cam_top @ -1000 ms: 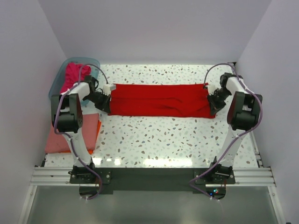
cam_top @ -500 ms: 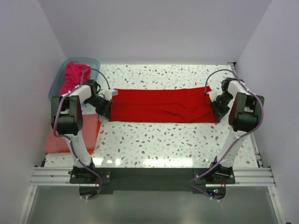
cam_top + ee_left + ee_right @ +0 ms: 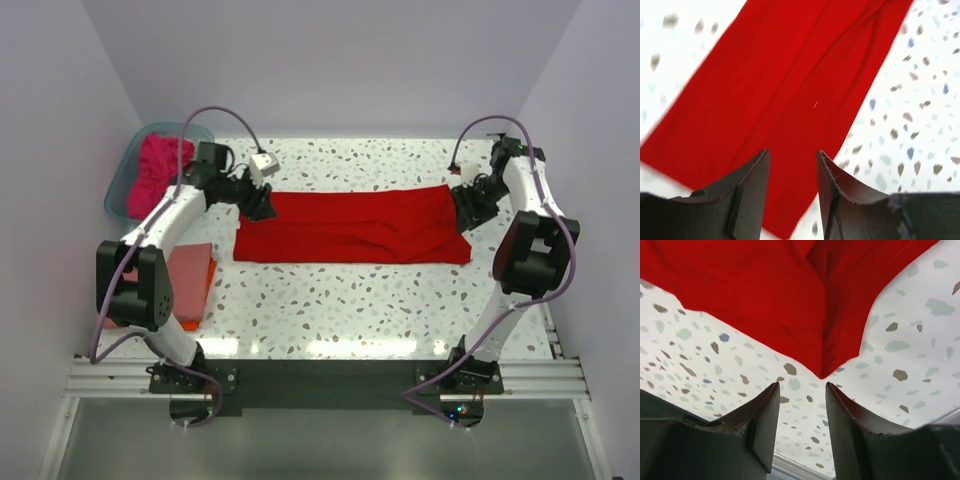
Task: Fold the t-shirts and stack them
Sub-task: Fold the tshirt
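The bright red t-shirt [image 3: 350, 226] lies flat as a long folded band across the middle of the table; it also shows in the left wrist view [image 3: 785, 90] and in the right wrist view [image 3: 770, 295]. My left gripper [image 3: 262, 200] is open and empty above the band's far left corner. My right gripper [image 3: 466, 205] is open and empty just off the band's far right end. In the right wrist view the cloth's corner lies just ahead of my open fingertips [image 3: 767, 395]. A magenta-pink t-shirt [image 3: 160, 162] is bunched in the tub. Folded salmon-pink [image 3: 186, 282] and orange [image 3: 203, 290] tees are stacked at the left.
A translucent teal plastic tub [image 3: 124, 185] stands at the back left corner. White walls close the table on three sides. The speckled tabletop [image 3: 350, 300] runs from the red band to the metal rail at the near edge.
Both grippers have let go of the red t-shirt's ends and lifted toward the back of the table. The red band now lies released on the table.
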Controlling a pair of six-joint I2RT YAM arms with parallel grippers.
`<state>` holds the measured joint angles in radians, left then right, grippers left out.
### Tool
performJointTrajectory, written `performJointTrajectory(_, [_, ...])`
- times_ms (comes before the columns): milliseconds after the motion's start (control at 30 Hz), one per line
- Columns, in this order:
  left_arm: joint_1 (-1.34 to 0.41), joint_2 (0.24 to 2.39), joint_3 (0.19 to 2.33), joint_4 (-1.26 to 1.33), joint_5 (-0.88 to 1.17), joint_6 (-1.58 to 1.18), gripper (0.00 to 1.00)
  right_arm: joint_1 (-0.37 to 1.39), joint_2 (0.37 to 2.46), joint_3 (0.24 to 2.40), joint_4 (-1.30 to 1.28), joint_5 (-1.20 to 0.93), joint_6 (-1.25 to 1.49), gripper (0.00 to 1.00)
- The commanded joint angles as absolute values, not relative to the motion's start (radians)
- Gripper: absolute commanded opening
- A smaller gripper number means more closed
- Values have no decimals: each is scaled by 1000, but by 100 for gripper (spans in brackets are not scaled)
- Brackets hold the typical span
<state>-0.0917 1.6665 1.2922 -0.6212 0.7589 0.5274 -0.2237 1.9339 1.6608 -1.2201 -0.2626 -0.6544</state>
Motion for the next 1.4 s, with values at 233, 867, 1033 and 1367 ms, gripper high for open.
performJointTrajectory(233, [-570,1755,1223,74,719,488,47,-227,2049,1706,-1151,-350,-399,42])
performJointTrajectory(867, [-857,2062,1373,279,724,641,45,-232,2154,1767,-1164,-333,-334,33])
performJointTrajectory(1033, [-857,2066,1379,264,723,667,45,-232,2154,1769,-1161,-290,-336,33])
performJointTrajectory(1367, [-862,2091,1391,259,732,666,45,-233,2167,1769,-1152,-271,-339,33])
